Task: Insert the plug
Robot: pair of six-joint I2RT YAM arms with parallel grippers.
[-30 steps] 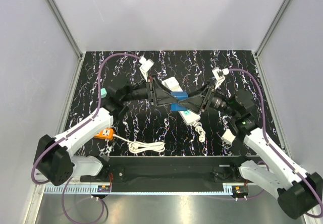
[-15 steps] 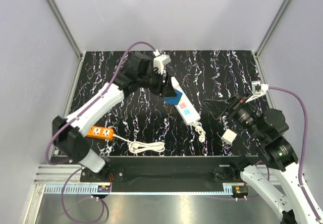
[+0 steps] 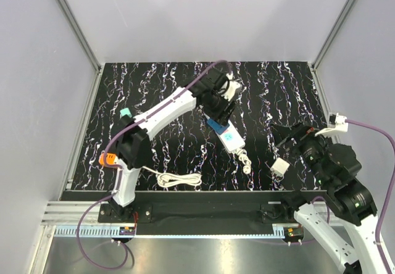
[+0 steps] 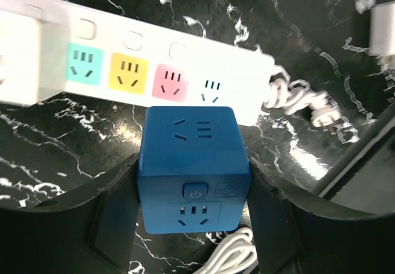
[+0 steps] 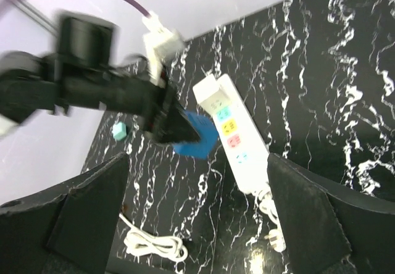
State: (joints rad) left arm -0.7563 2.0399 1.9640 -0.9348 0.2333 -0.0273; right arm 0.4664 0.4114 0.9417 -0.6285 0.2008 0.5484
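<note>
Top external: left claw hides most of plug.

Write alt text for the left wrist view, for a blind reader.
A blue cube plug is clamped between the left gripper's two black fingers, close to a white power strip with teal, yellow, pink and white sockets. The strip lies on a black marbled table, its coiled cord trailing right.

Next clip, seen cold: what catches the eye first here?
The royal-blue plug, clamped in the left gripper, dominates, poised just beside the white power strip with its row of coloured sockets mid-table. The right gripper stands wide open, off to the right, holding nothing.
</note>
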